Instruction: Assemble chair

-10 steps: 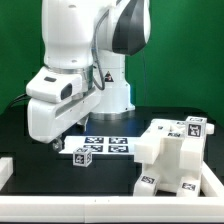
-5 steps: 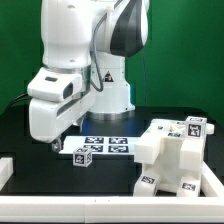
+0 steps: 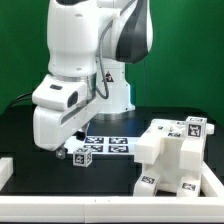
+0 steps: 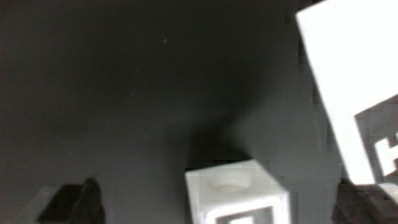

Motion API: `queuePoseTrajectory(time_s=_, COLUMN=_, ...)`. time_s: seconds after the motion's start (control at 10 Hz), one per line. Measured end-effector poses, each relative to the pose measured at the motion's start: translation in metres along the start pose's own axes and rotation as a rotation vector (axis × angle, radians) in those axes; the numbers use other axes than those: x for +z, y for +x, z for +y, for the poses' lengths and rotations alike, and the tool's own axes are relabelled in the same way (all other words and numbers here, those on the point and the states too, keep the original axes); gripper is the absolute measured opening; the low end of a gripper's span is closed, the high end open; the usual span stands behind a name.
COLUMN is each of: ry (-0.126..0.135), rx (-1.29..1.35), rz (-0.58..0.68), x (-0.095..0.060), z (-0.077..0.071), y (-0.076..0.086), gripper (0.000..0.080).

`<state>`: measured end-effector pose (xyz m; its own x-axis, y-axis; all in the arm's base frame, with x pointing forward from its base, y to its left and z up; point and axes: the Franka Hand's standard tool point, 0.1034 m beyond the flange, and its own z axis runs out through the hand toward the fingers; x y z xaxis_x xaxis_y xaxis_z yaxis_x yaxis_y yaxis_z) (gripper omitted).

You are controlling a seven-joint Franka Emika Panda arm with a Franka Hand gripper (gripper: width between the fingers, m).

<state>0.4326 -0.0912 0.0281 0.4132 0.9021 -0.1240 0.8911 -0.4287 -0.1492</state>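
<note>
While the tool (image 3: 62,152) stands wide, its fingertips (image 4: 71,203) blur above a cropped chair piece (image 4: 237,195).

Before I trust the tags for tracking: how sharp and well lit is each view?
Exterior view: evenly lit, tags on the chair readable, soft shadows only. Wrist view: dim and blurred; the small white piece and the tag at the edge are smeared, finger just a dark shape.
</note>
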Motion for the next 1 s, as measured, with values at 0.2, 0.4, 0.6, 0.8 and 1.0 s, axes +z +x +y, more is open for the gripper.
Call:
queuePoseTrajectory(time_s=0.2, ry=0.012, rx=0.006, rz=-0.012, x=0.011, z=0.0, y=0.009, gripper=0.0649)
queuePoseTrajectory(time_s=0.4, ry=-0.001, rx=0.021, rz=-0.009, x=0.017, z=-0.004, y=0.021, gripper=0.0649)
queuePoseTrajectory(time_s=0.6, ry=-0.008, rx=0.028, rz=-0.009, x=0.017, z=-0.002, y=0.017, gripper=0.0559)
queuePoseTrajectory(time_s=0.8, ry=-0.008, rx=0.035, rz=-0.009, x=0.018, z=-0.002, y=0.017, gripper=0.0304)
queuePoseTrajectory(time_s=1.0, ry=-0.018, rx=0.131, rz=0.002, x=0.019, z=0.001, y=-0.005, gripper=0.0279)
